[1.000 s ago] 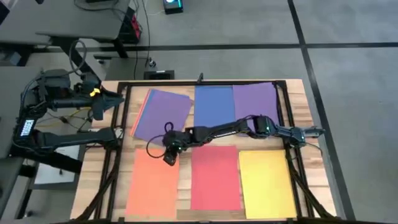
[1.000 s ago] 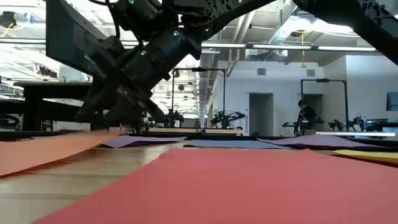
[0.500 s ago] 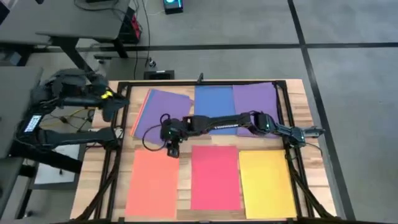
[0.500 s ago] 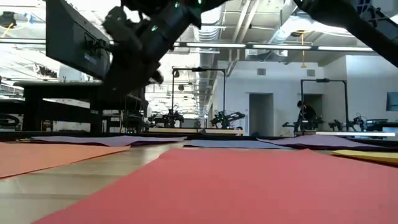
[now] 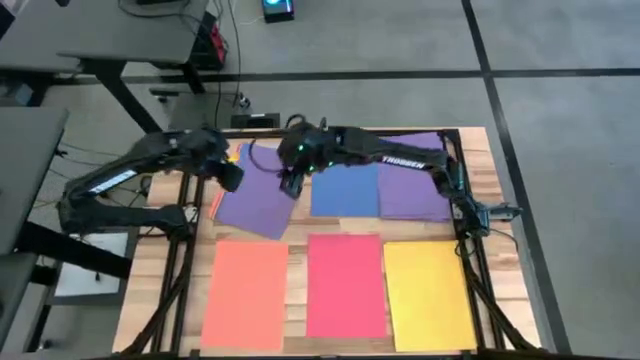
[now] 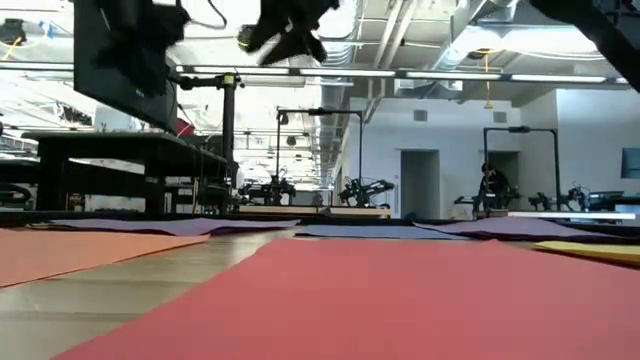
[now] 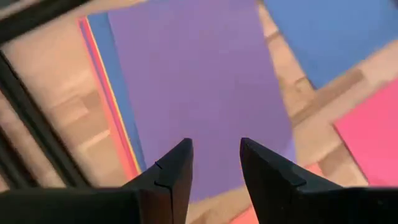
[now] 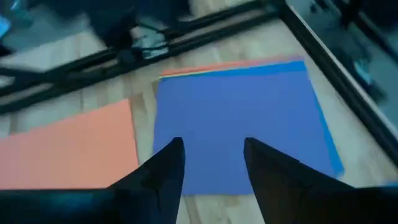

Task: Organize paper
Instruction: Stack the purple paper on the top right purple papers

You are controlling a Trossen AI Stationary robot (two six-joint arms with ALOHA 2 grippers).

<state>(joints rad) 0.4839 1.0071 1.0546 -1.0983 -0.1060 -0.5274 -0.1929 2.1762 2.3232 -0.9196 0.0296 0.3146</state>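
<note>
A stack of paper topped by a purple sheet point(image 5: 258, 192) lies at the far left of the table, with blue, yellow and red edges point(image 7: 115, 106) showing under it. My left gripper point(image 7: 214, 146) hovers open above its left part point(image 5: 232, 178). My right gripper point(image 8: 211, 146) hovers open above its far right part point(image 5: 293, 180). A blue sheet point(image 5: 345, 180) and a purple sheet point(image 5: 415, 180) lie flat in the far row. An orange sheet point(image 5: 245, 295), a pink-red sheet point(image 5: 345, 285) and a yellow sheet point(image 5: 430, 295) lie flat in the near row.
A black frame point(image 5: 330, 133) runs around the working area, with rails down both sides point(image 5: 185, 260). Bare wood point(image 5: 300, 228) shows in strips between the sheets. The right arm's base point(image 5: 480, 215) stands at the table's right edge.
My right gripper has risen from the orange sheet's far right corner and gone toward the far edge, over the stack. My left gripper has swung in from beyond the table's left edge to above the stack. The orange sheet's raised edge has settled flat.
</note>
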